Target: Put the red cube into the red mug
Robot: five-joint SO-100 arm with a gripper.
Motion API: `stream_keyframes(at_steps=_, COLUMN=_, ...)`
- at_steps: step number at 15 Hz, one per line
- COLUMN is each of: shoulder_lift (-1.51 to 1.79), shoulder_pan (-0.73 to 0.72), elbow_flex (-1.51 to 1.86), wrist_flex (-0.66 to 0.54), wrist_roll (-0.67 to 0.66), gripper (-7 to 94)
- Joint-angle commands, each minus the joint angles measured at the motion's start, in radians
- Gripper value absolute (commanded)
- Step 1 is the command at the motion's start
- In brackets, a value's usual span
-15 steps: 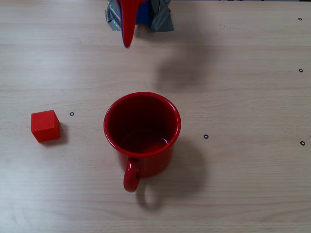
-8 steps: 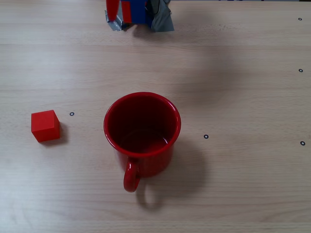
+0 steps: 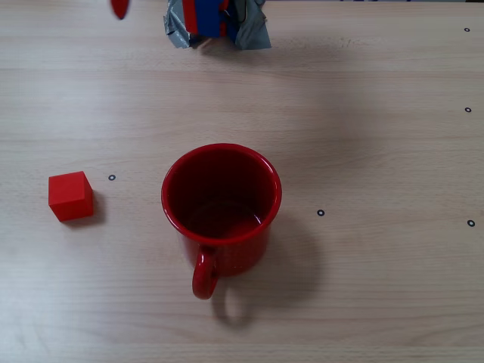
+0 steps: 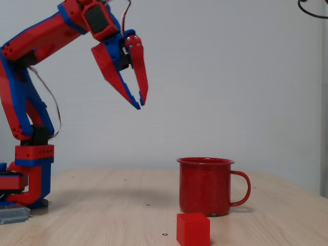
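The red cube (image 3: 70,196) lies on the wooden table at the left, a short gap away from the red mug (image 3: 221,204). The mug stands upright and empty, its handle toward the near edge in that fixed view. From the side, the red cube (image 4: 193,229) sits in front of the red mug (image 4: 205,187). My gripper (image 4: 140,104) hangs high above the table, left of the mug, pointing down. Its tips almost touch and it holds nothing. From above only one red fingertip (image 3: 119,7) shows at the top edge.
The red-and-blue arm base (image 3: 215,19) is fixed with grey tape at the table's far edge. Small black ring marks (image 3: 320,212) dot the wood. A white wall stands behind the table.
The gripper has lifted and swung left in the overhead view, from a long finger over the table's far part to just a tip at the top edge. Cube and mug have not moved.
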Motion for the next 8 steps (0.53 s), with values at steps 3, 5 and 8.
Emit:
stream_keyframes(at_steps=3, shoulder_lift=-0.207, shoulder_pan=0.132, elbow_flex=-0.267, wrist_flex=0.017, wrist_roll=-0.126, gripper=0)
stream_keyframes(at_steps=5, shoulder_lift=-0.347, shoulder_pan=0.184, elbow_flex=-0.362, wrist_flex=0.014, wrist_roll=-0.178, gripper=0)
stream_keyframes(at_steps=8, shoulder_lift=-0.506, shoulder_pan=0.225, elbow_flex=-0.445, wrist_flex=0.034, wrist_roll=-0.262, gripper=0)
